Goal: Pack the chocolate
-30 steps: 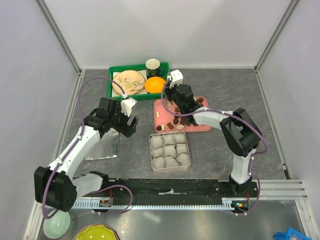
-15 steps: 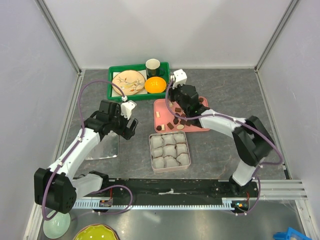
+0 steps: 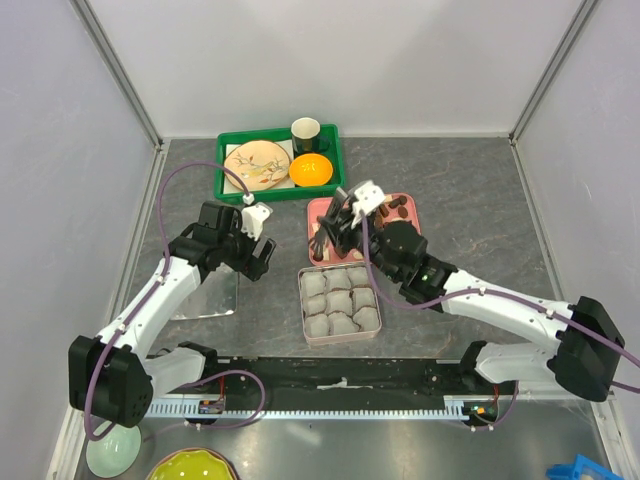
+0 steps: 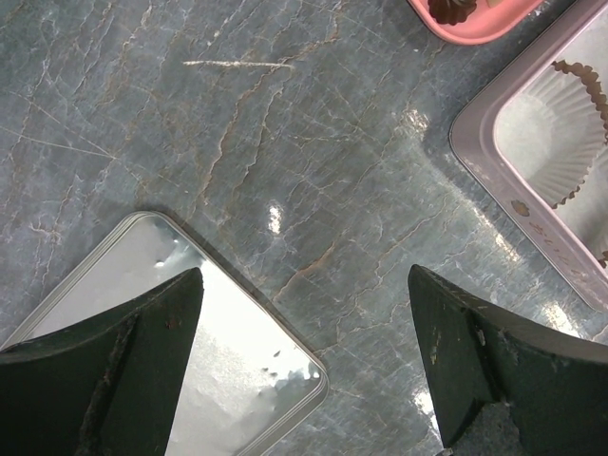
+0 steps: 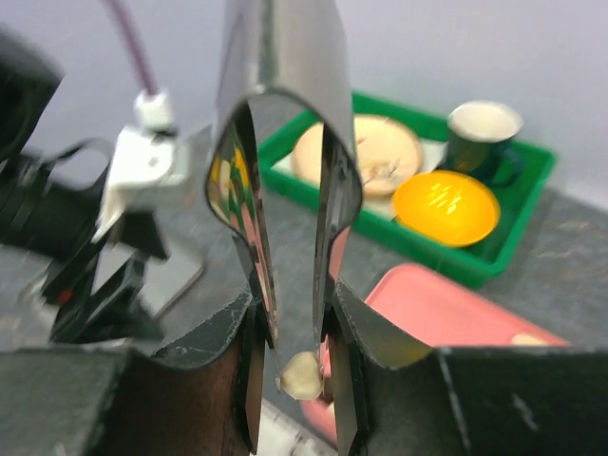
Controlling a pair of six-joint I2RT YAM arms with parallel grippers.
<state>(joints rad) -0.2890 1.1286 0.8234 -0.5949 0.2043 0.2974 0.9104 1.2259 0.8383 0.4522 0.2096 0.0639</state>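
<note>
Dark brown chocolate pieces (image 3: 393,208) lie on the pink tray (image 3: 412,212), partly hidden by my right arm. The tin box (image 3: 303,305) in front of the tray holds several crinkled paper cups (image 3: 340,300). My right gripper (image 3: 322,237) is above the tray's left end, just beyond the box's far edge. In the right wrist view it (image 5: 296,370) is shut on shiny metal tongs, with a cream chocolate piece (image 5: 300,375) pinched between their blades. My left gripper (image 3: 255,255) is open and empty, left of the box; in the left wrist view it (image 4: 304,370) hangs over bare table.
The tin's lid (image 3: 205,295) lies flat at the left; its corner shows under my left gripper (image 4: 190,361). A green tray (image 3: 228,139) at the back holds a plate (image 3: 256,163), an orange bowl (image 3: 311,170) and a cup (image 3: 306,131). The box rim (image 4: 484,161) and pink tray (image 4: 475,28) show at the right.
My right arm has swung from reaching across the pink tray to a higher pose, its gripper now at the tray's left end by the box. The left arm has barely moved.
</note>
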